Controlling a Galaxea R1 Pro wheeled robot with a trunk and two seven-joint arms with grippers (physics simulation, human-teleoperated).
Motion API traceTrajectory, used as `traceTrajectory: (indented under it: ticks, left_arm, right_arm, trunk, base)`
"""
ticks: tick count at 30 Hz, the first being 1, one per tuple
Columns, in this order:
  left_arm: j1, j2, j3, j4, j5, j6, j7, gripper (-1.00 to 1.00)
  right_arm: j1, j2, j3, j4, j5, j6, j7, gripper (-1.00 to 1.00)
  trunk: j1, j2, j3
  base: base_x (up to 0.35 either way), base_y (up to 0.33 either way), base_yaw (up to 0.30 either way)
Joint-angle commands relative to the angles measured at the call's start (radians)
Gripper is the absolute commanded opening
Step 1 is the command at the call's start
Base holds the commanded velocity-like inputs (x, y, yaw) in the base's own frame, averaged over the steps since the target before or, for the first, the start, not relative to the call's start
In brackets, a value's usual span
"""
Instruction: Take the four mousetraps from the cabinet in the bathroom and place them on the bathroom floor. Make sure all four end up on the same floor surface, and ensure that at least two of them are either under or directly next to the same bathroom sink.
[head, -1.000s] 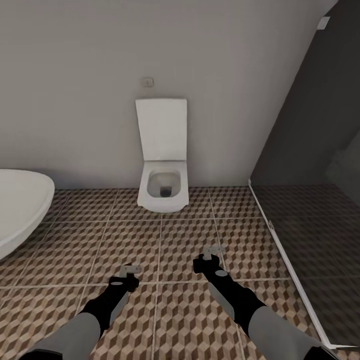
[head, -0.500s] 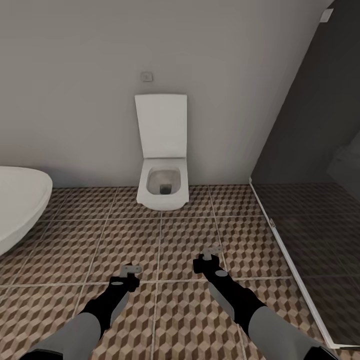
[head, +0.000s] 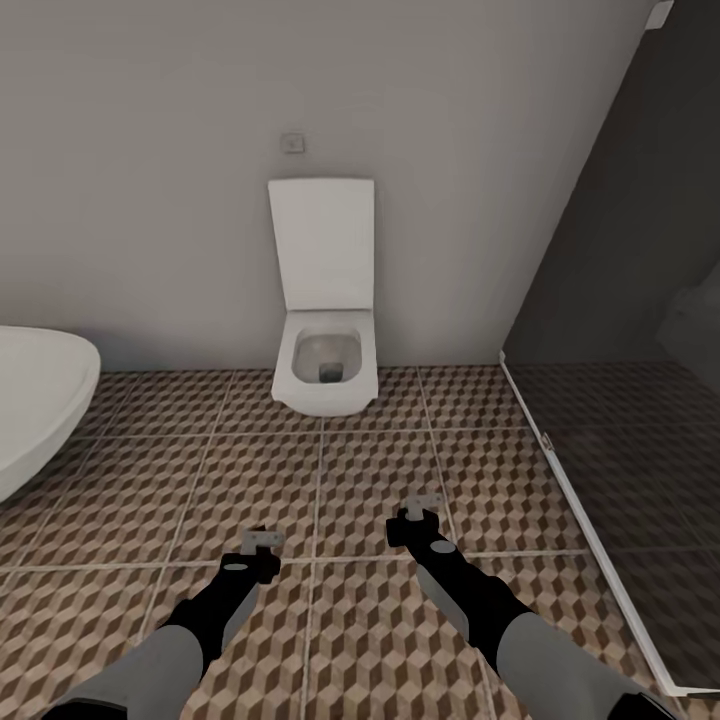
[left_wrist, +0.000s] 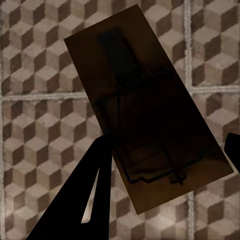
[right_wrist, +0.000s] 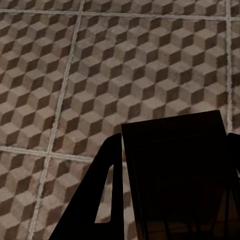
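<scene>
Though over tiles, mousetrap (left_wrist: 145, 120) between left claw (left_wrist: 165, 165) fingers

We see the bathtub (head: 35, 410) cut off by the head view's left edge, and the shower glass (head: 640, 400) by its right. The right mousetrap (right_wrist: 180, 175) runs past the wrist picture's bottom edge, too dark for us to make out its metal parts. Both arms' shoulders are cropped below.

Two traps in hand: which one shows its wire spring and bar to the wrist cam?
The mousetrap in the left end effector: wire frame and spring visible on its tan face. The right end effector one shows just a dark blank slab.
</scene>
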Motion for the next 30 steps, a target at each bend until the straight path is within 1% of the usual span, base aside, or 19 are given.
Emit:
traceTrajectory:
  ticks: [1,17,20,24,30]
  left_arm:
    - [0.000,0.001,-0.008,-0.002,0.003,0.007,0.008,-1.00]
    - [0.000,0.001,-0.008,-0.002,0.003,0.007,0.008,-1.00]
    - [0.000,0.001,-0.009,-0.002,0.003,0.007,0.008,-1.00]
    - [0.000,0.001,-0.009,-0.002,0.003,0.007,0.008,-1.00]
    - [0.000,0.001,-0.009,-0.002,0.003,0.007,0.008,-1.00]
  right_arm:
    - [-0.001,-0.001,0.007,-0.002,-0.007,0.003,-0.009,-1.00]
    - [-0.001,-0.001,0.012,-0.002,-0.007,0.005,-0.009,-1.00]
    - [-0.001,0.000,0.013,0.015,-0.007,0.004,-0.008,-1.00]
    - [-0.001,0.003,0.023,0.035,-0.001,0.003,-0.007,-1.00]
    - [-0.001,0.004,0.038,0.040,0.012,0.003,-0.007,-1.00]
  trunk:
    - [0.004,-0.008,-0.004]
    - [0.065,-0.120,-0.054]
    - [0.077,-0.141,-0.063]
    - [0.092,-0.169,-0.076]
    - [0.115,-0.211,-0.095]
  base:
    - [0.000,0.000,0.000]
    - [0.000,0.000,0.000]
    - [0.000,0.000,0.000]
    - [0.000,0.000,0.000]
    - [0.000,0.000,0.000]
